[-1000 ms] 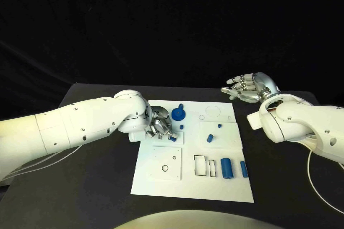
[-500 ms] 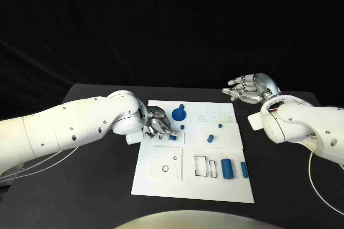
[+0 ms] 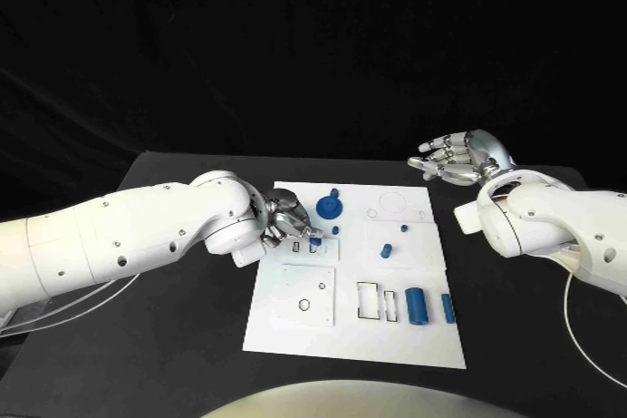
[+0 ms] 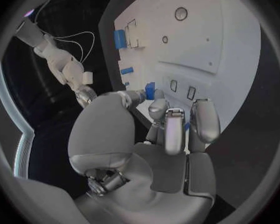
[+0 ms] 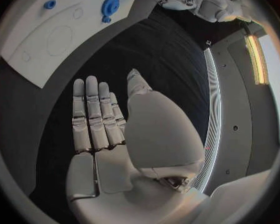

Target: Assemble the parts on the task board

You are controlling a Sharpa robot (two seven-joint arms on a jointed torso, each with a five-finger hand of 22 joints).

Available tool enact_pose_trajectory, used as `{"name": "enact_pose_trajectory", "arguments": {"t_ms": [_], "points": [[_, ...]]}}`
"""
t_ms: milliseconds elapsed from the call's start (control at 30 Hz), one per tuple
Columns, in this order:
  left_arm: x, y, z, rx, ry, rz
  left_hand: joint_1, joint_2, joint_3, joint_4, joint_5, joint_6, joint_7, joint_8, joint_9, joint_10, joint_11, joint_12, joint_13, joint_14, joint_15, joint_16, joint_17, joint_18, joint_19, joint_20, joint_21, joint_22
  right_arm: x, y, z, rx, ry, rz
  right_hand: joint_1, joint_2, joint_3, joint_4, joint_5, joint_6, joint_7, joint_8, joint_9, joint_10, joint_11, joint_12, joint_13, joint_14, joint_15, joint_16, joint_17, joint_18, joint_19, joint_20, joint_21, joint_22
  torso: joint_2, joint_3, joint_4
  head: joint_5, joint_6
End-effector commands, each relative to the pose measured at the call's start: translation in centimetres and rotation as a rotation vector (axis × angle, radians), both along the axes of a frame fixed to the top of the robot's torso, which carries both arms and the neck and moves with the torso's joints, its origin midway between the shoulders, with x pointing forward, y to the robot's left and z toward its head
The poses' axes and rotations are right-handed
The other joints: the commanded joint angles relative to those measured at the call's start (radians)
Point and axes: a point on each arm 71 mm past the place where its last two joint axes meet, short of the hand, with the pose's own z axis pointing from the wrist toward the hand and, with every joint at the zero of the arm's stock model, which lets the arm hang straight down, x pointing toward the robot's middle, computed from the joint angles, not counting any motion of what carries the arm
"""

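Parts lie scattered over the white task board (image 3: pixel 392 336), which sits in the middle of the black table (image 3: pixel 170 345). At the board's far edge a blue gear (image 3: pixel 328 205) stands beside a small blue peg (image 3: pixel 334 229), and near the board's centre rests a short blue pin (image 3: pixel 384 250), with a tiny blue piece (image 3: pixel 402 228) just beyond it. Toward the near right corner a blue cylinder (image 3: pixel 416 306) lies next to a slimmer blue bar (image 3: pixel 447 308), both just right of two rectangular cut-outs. The left hand (image 3: pixel 289 224) hangs low over the board's left side, fingers curled downward around a small blue block (image 3: pixel 316 243) that peeks out beside two small slots; from the left wrist view the block (image 4: pixel 150 90) sits right at the fingertips (image 4: pixel 167 118), though whether it is truly pinched or merely touched cannot be told (the fingers hide the contact). The right hand (image 3: pixel 455 161) is raised off the board, beyond its far right corner and above the dark table, holding nothing; in the right wrist view its fingers (image 5: pixel 94 115) are stretched out straight and close together, thumb set apart, palm facing back toward the robot, with the gear (image 5: pixel 110 6) and another blue piece (image 5: pixel 50 4) visible on the board far ahead.
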Motion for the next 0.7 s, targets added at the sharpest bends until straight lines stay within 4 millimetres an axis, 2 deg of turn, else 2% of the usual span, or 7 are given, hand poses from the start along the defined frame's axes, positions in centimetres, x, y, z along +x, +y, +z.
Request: {"name": "enact_pose_trajectory", "arguments": {"t_ms": [33,167,433,700], "points": [[0.4,-0.1,0.4,0.039,-0.133,0.016,-0.014,-0.001,0.205,-0.195,0.007,0.023,-0.016,0.003,0.015,0.011,0.000,0.004,0.002,0.070,-0.008,0.005,0.132,-0.011,0.011,-0.002,0.008,0.006,0.0,0.1,0.1,-0.008,-0.015,0.018,0.004,-0.009,0.001,-0.003,-0.003,-0.007,0.018,0.002,-0.002,-0.007,0.004,-0.001,-0.007,-0.010,0.002,-0.010,-0.003,0.010,-0.003,0.006,-0.008,-0.006,-0.005,0.0048,0.0049,-0.002,-0.002],[0.2,-0.5,0.1,0.079,-0.166,-0.017,-0.019,-0.004,0.212,-0.200,0.009,0.027,-0.017,0.003,0.016,0.013,-0.001,0.001,-0.003,0.071,-0.009,0.006,0.133,-0.011,0.013,-0.004,0.009,0.007,0.1,0.2,0.0,-0.017,-0.013,0.032,0.007,-0.010,0.002,-0.003,-0.003,-0.017,0.025,0.002,-0.006,-0.027,0.012,-0.001,-0.032,-0.034,0.011,-0.030,-0.014,0.009,-0.015,0.015,-0.028,-0.027,-0.007,0.0050,0.0049,-0.004,-0.006],[0.1,-1.3,-0.2,0.129,-0.171,-0.081,-0.029,-0.008,0.224,-0.210,0.015,0.032,-0.019,0.002,0.019,0.016,-0.003,-0.004,-0.011,0.071,-0.011,0.006,0.133,-0.012,0.016,-0.006,0.010,0.010,0.1,0.3,-0.1,-0.024,-0.014,0.042,0.008,-0.009,0.002,-0.004,-0.003,-0.019,0.027,0.002,-0.008,-0.033,0.014,0.000,-0.041,-0.043,0.014,-0.036,-0.019,0.009,-0.019,0.018,-0.035,-0.034,-0.006,0.0052,0.0054,-0.002,-0.010],[0.2,-1.8,-0.6,0.170,-0.168,-0.124,-0.048,-0.014,0.239,-0.225,0.039,0.041,-0.021,-0.001,0.024,0.025,-0.006,-0.006,-0.012,0.072,-0.014,0.005,0.134,-0.014,0.022,-0.009,0.013,0.017,0.1,0.4,-0.1,-0.025,-0.018,0.046,0.008,-0.009,0.002,-0.004,-0.003,-0.022,0.029,0.004,-0.009,-0.039,0.016,0.002,-0.052,-0.053,0.018,-0.044,-0.025,0.009,-0.023,0.021,-0.043,-0.043,-0.004,0.0052,0.0052,-0.003,-0.017]]}}
